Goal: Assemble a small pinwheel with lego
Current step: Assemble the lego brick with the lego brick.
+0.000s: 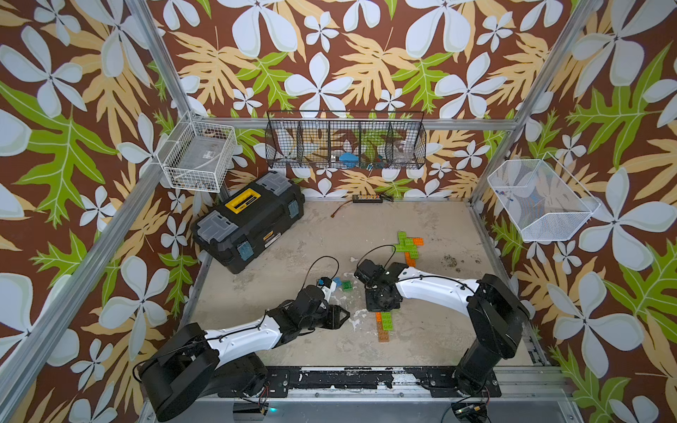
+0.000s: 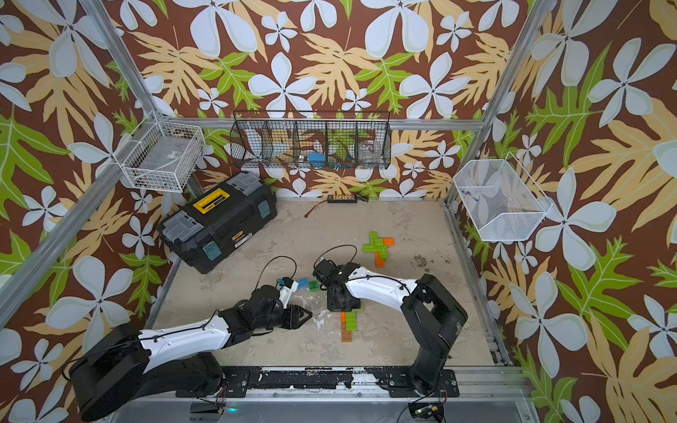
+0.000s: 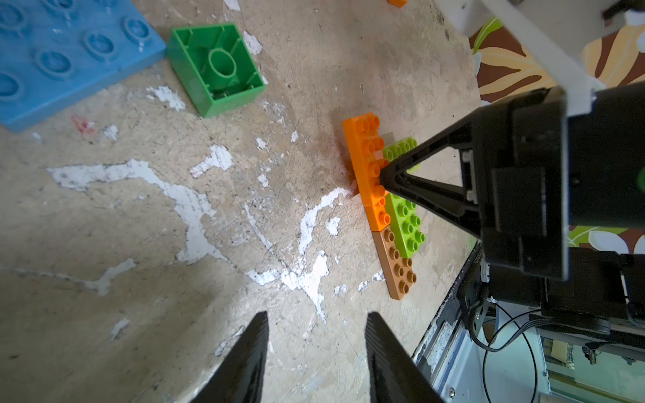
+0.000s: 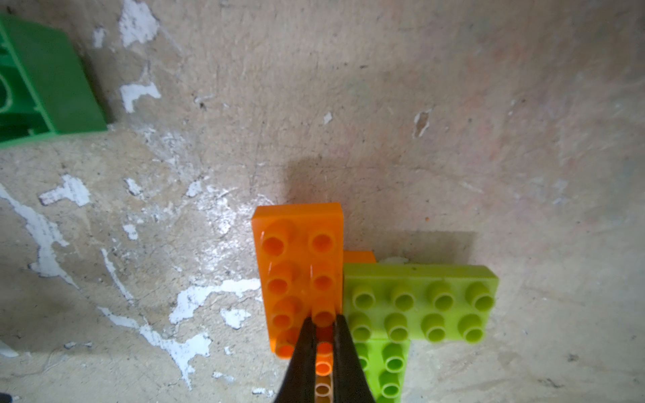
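The right pincer (image 4: 323, 336), clenched, presses its tips onto the orange brick (image 4: 300, 251) beside a lime brick (image 4: 419, 303) in the right wrist view. In the left wrist view, the left pincer (image 3: 316, 349) is released and empty, while the blue plate (image 3: 62, 56) and green square (image 3: 216, 66) lie unused. Both top views show a far cluster (image 1: 407, 244) and a near cluster (image 1: 384, 324) unjoined on the tabletop (image 1: 311, 227); I judge it perhaps halfway.

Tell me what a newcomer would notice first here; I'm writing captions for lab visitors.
The loud floral wallpaper on every wall hits first. On the table, the right gripper, shut, points down onto an orange brick in the near lime-and-orange cluster, with a second cluster farther back. A black toolbox sits at the back left.
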Action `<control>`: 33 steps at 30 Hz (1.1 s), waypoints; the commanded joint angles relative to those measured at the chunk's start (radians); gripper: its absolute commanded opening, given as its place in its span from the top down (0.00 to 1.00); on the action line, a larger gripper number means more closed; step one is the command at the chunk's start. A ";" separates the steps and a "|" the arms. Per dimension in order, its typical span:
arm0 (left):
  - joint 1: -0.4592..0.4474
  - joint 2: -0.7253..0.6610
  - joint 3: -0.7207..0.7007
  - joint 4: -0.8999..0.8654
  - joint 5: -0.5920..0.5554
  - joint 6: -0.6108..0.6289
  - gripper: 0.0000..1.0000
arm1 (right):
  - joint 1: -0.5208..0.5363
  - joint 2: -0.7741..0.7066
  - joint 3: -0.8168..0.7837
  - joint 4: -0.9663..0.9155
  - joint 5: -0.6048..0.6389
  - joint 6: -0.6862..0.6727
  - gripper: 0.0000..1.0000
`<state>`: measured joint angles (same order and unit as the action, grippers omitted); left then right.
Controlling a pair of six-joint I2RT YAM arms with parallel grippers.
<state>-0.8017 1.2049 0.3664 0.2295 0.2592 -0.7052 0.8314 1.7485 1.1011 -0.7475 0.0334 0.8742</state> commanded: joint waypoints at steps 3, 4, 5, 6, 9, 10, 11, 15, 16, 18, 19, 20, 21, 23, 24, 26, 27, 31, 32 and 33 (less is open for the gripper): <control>-0.001 -0.001 0.007 0.000 -0.002 0.006 0.52 | -0.005 0.035 -0.007 -0.013 0.008 -0.015 0.92; -0.001 -0.001 0.008 0.001 -0.003 0.006 0.52 | -0.004 0.035 -0.004 -0.013 0.008 -0.015 0.92; -0.001 -0.001 0.008 0.000 -0.003 0.006 0.52 | -0.004 0.037 -0.001 -0.013 0.010 -0.015 0.92; -0.001 -0.001 0.009 -0.001 -0.003 0.005 0.52 | -0.005 0.040 0.003 -0.014 0.015 -0.015 0.92; -0.001 -0.001 0.012 -0.002 -0.003 0.004 0.52 | -0.006 0.052 0.021 -0.016 0.025 -0.018 0.92; 0.000 -0.001 0.012 -0.002 -0.003 0.004 0.52 | -0.006 0.057 0.027 -0.015 0.025 -0.021 0.93; -0.001 -0.001 0.012 -0.003 -0.003 0.004 0.52 | -0.005 0.065 0.036 -0.016 0.022 -0.024 0.94; -0.001 -0.008 0.012 -0.012 -0.006 0.004 0.52 | -0.005 0.077 0.051 -0.021 0.031 -0.027 0.95; -0.001 -0.010 0.011 -0.014 -0.008 0.004 0.52 | -0.004 0.081 0.053 -0.022 0.037 -0.025 0.95; -0.001 -0.013 0.011 -0.019 -0.011 0.006 0.52 | -0.005 0.085 0.057 -0.019 0.034 -0.030 0.95; -0.001 -0.014 0.011 -0.019 -0.012 0.006 0.52 | -0.004 0.088 0.061 -0.021 0.034 -0.034 0.95; -0.001 -0.016 0.011 -0.023 -0.014 0.006 0.52 | -0.003 0.089 0.063 -0.020 0.031 -0.042 0.95; 0.000 -0.019 0.012 -0.030 -0.017 0.007 0.52 | -0.004 0.085 0.065 -0.014 0.027 -0.053 0.95; -0.001 -0.036 0.012 -0.047 -0.039 0.007 0.52 | -0.002 0.068 0.069 -0.004 0.018 -0.081 0.96; -0.001 -0.050 0.011 -0.060 -0.060 0.004 0.52 | -0.002 0.059 0.072 0.007 0.008 -0.106 0.96; 0.001 -0.076 0.010 -0.079 -0.106 -0.005 0.52 | 0.001 0.050 0.087 -0.003 0.007 -0.138 0.96; 0.001 -0.086 0.011 -0.086 -0.119 -0.006 0.52 | 0.002 0.052 0.100 -0.011 0.007 -0.153 0.96; 0.002 -0.088 0.023 -0.102 -0.130 -0.002 0.52 | 0.014 0.079 0.137 -0.034 0.006 -0.203 0.96; 0.002 -0.085 0.025 -0.102 -0.132 -0.002 0.51 | 0.017 0.085 0.142 -0.037 0.017 -0.206 0.96; 0.003 -0.081 0.028 -0.104 -0.136 -0.001 0.51 | 0.017 0.090 0.150 -0.043 0.026 -0.204 0.96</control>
<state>-0.8013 1.1194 0.3840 0.1417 0.1543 -0.7059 0.8455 1.8294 1.2354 -0.7742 0.0341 0.7063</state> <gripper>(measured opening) 0.486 0.093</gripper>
